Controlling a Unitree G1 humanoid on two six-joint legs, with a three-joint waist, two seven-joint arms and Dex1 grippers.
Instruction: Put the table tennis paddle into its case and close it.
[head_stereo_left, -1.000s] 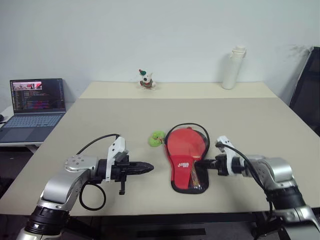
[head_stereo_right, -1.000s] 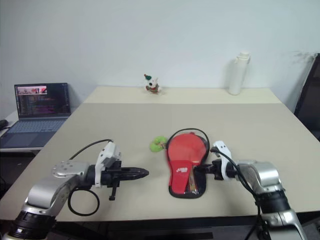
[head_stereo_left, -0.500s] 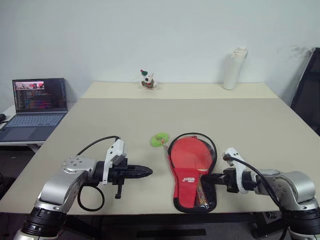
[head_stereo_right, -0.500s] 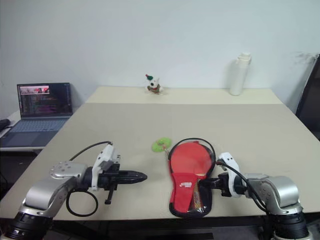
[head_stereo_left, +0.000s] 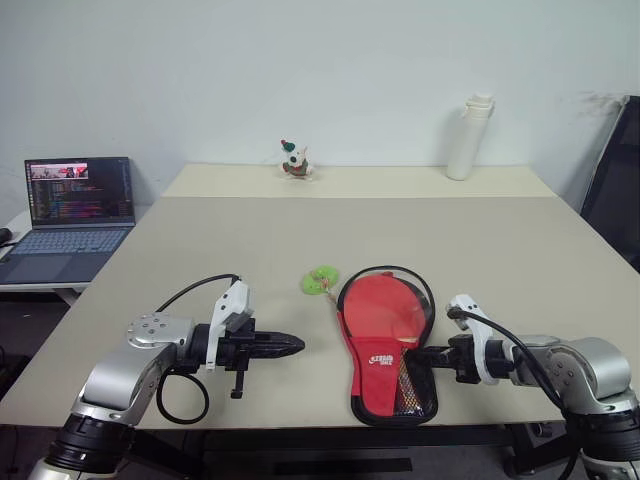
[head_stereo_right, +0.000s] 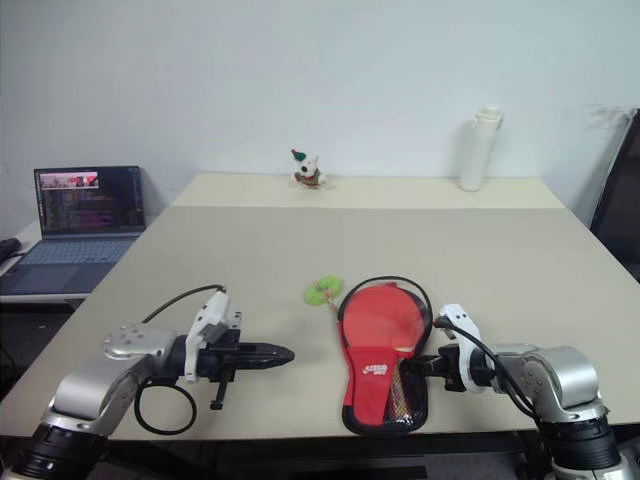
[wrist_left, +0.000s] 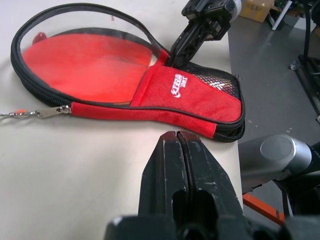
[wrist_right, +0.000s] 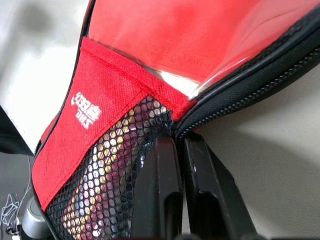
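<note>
Right now the right gripper (head_stereo_left: 432, 359), nearly closed, touches the case (head_stereo_left: 388, 352) edge.

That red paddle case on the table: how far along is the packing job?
Done: the red-rubber paddle lies inside the red-and-black zip case. In hand: the right gripper touches the case's handle-end edge; the left gripper is shut, apart. Left: whether the zip is fully closed is unclear.

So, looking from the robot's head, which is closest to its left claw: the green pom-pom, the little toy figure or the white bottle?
From the left gripper:
1. Green pom-pom, just ahead, beside the case.
2. Toy figure, at the table's far edge.
3. White bottle, far right corner.
</note>
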